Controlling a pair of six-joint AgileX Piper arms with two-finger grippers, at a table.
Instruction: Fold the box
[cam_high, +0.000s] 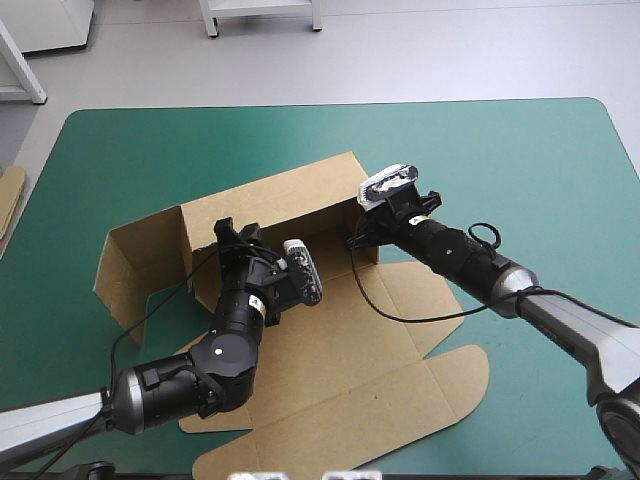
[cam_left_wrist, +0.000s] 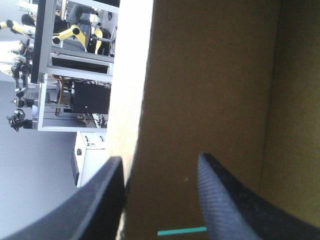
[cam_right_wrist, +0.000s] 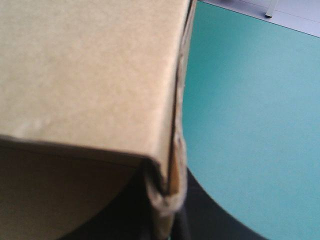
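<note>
The left gripper (cam_high: 237, 232) stands released, its black fingers (cam_left_wrist: 227, 200) apart on either side of the top edge of the raised back wall (cam_high: 290, 200), one finger inside the box (cam_high: 330, 330) and one outside it. The right gripper (cam_high: 356, 240) is clenched on the box at the right end of that same wall, where the board's layered corner edge runs in between its fingers. The brown box lies at the middle of the teal-green table (cam_high: 540, 170). Its long back wall stands upright, a side wall (cam_high: 140, 265) is raised at its left end, toward the table's left edge, and the rest of the sheet lies flat, reaching toward the near edge. An edge of more board (cam_high: 8, 200) shows at the table's left edge
</note>
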